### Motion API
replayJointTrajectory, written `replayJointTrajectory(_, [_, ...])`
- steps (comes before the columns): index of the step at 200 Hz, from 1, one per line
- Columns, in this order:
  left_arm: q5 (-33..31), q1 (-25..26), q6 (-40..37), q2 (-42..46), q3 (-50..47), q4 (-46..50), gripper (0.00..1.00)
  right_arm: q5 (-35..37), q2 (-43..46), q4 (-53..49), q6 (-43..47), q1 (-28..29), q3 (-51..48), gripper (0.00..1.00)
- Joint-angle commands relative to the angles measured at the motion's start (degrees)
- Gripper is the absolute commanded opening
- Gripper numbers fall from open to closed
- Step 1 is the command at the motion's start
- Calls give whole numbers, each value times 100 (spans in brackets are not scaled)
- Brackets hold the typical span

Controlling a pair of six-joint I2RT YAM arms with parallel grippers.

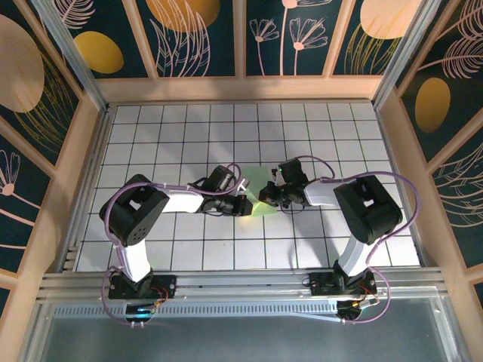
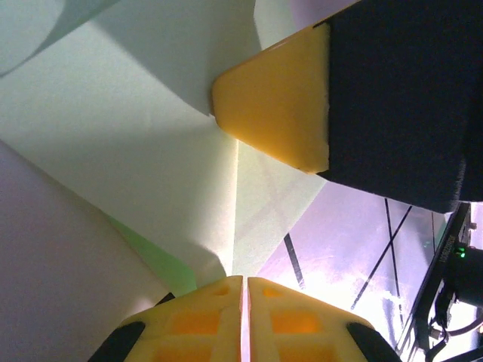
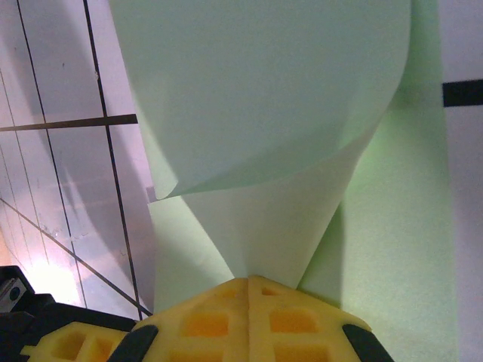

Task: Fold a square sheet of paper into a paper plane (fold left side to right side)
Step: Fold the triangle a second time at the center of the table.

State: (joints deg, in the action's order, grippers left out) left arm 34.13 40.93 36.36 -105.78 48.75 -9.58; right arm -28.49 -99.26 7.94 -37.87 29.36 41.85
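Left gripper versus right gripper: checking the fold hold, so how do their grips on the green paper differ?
The left gripper is still closing on the square sheet of paper where creased flaps converge; the right gripper pinches a smoothly curled part. The left gripper reaches in from the sheet's left, the right gripper from its right. Only the right is shut on it.

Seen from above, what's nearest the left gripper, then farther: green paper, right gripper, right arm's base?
1. green paper: right at the left gripper's fingertips.
2. right gripper: just right, across the paper.
3. right arm's base: near table edge, right.
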Motion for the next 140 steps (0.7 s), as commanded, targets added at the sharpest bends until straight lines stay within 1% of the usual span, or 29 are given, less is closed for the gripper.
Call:
replayJointTrajectory(1, [-121, 26, -164, -49, 87, 174, 10, 154, -37, -350, 105, 43, -128, 0])
replayJointTrajectory(140, [-412, 28, -234, -55, 3, 279, 7, 152, -55, -376, 113, 43, -89, 0])
